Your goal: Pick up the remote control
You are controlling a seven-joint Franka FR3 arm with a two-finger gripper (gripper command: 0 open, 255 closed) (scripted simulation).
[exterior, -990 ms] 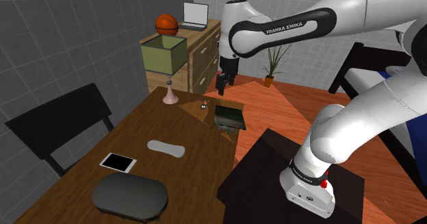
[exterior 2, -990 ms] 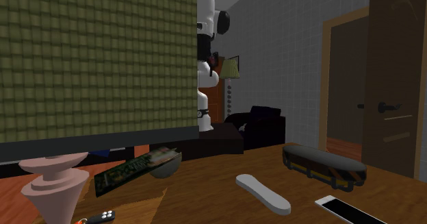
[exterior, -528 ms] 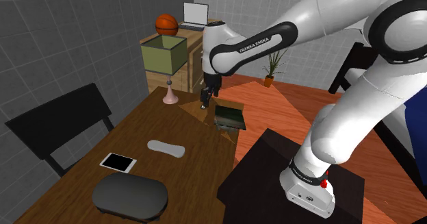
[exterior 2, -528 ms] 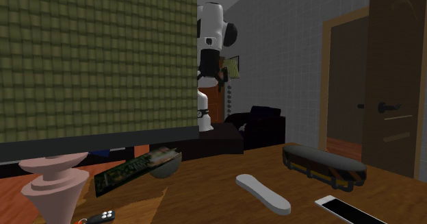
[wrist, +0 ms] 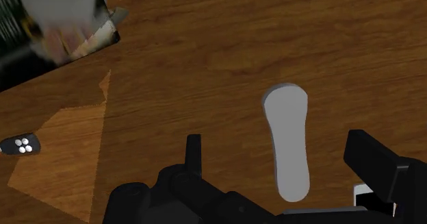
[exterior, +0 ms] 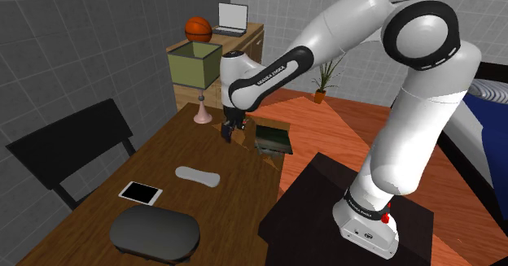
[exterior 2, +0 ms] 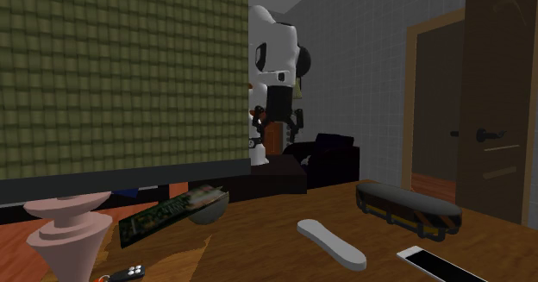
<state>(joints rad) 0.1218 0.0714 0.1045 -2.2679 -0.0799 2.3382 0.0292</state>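
We see the pincer [exterior: 228, 131] released, its two black fingers [wrist: 194, 151] standing wide apart with nothing clasped, hanging over the wooden bench [exterior: 163, 154] near the foot of the lamp [exterior: 195, 67]. The grey remote control [exterior: 199, 175] lies flat on the bench just beside a white tablet [exterior: 140, 194], apart from the pincer; in the wrist view it shows between the fingers, untouched by them. The pincer seems to us some way above the wood, though its height is hard to judge.
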